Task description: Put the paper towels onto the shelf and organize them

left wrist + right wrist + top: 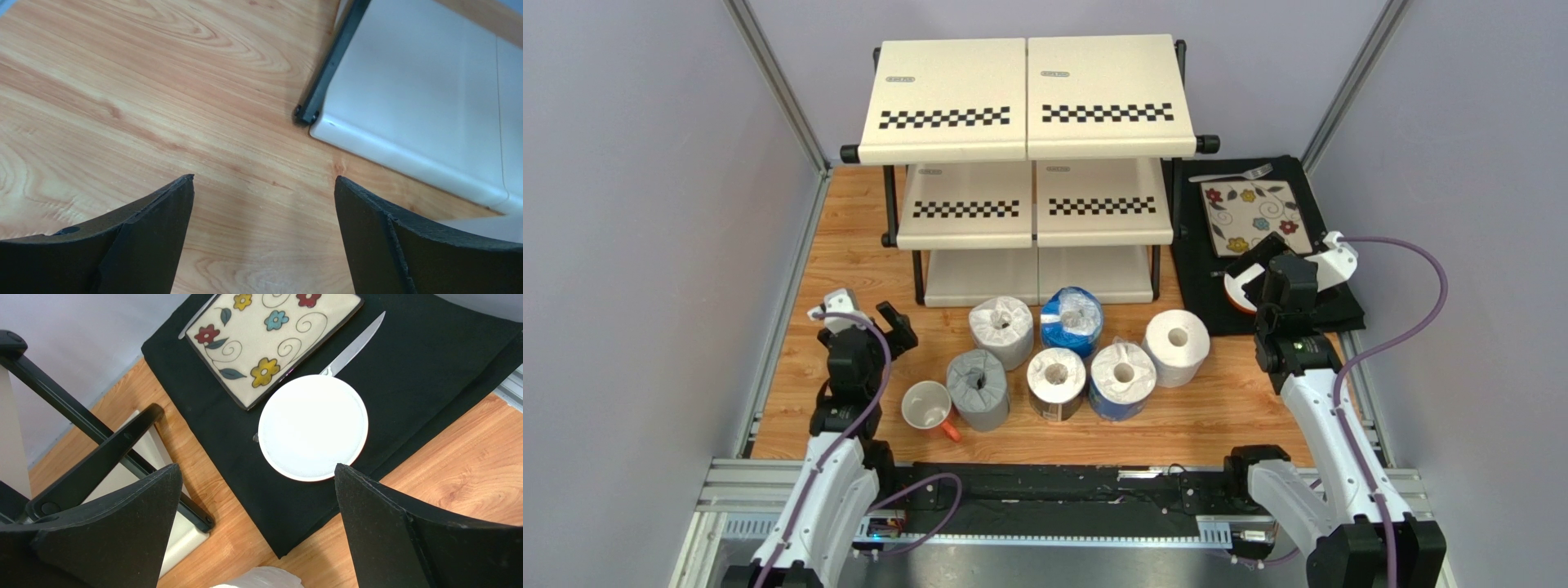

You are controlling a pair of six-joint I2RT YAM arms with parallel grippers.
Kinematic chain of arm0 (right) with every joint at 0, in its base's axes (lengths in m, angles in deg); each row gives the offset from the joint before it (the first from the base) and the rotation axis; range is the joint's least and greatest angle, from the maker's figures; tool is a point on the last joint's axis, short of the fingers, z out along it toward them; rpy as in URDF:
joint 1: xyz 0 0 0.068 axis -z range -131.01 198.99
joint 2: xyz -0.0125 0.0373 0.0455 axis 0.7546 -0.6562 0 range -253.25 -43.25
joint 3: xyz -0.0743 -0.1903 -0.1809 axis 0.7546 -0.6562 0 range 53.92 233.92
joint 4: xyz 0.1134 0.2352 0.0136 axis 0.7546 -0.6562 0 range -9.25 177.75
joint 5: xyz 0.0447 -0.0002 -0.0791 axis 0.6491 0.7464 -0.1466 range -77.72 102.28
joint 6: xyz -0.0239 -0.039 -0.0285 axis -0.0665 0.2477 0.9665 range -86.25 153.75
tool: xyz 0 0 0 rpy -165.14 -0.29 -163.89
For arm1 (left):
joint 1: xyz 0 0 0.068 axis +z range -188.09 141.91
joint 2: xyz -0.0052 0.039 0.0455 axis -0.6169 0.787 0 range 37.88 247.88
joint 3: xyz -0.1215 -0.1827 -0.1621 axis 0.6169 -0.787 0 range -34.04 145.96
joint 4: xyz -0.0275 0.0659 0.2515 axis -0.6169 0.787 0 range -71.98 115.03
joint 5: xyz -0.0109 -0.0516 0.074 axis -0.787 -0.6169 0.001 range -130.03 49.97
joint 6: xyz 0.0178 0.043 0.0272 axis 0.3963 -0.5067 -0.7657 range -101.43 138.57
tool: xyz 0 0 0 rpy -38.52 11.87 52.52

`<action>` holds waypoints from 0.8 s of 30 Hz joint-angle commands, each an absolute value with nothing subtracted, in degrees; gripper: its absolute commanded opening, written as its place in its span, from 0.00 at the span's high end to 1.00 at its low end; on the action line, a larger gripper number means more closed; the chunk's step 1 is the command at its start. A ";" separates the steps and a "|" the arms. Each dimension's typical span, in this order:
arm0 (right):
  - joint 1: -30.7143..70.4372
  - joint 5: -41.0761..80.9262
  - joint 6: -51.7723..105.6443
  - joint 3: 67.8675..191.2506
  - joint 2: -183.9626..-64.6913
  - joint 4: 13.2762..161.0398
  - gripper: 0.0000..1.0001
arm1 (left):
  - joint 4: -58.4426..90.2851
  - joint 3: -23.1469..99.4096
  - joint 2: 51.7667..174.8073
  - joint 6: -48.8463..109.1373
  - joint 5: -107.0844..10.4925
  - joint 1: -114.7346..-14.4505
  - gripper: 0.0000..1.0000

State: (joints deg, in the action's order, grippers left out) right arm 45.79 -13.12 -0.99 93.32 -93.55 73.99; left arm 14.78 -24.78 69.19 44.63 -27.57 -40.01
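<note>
Six paper towels stand on the wooden table in front of the shelf [1026,92]: a white roll [1001,328], a blue-printed roll [1071,319], a white roll [1177,346], a grey roll [978,387], a dark-wrapped roll [1057,382] and a second blue-printed roll [1122,377]. All three tiers of the shelf hold nothing. My left gripper [867,316] is open and empty, left of the rolls; in its wrist view [264,184] it faces bare wood near the shelf's bottom panel [423,104]. My right gripper [1277,260] is open and empty above the black mat; in its wrist view [258,470] a white roll's top [258,579] shows below.
A white mug with orange handle [928,407] lies left of the grey roll. The black mat [1210,263] at the right holds a floral tile [270,337], a white plate [313,425], a knife [353,349] and a fork [1231,174]. Grey walls enclose the sides.
</note>
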 commanded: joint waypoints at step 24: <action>39.77 -5.03 -4.83 102.18 -85.35 56.20 0.06 | 37.10 -10.66 71.98 41.59 -36.78 -40.20 0.10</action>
State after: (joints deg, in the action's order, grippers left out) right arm 43.25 -5.65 -2.87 99.68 -87.19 59.11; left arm 35.26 -11.03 72.99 41.46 -36.57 -40.01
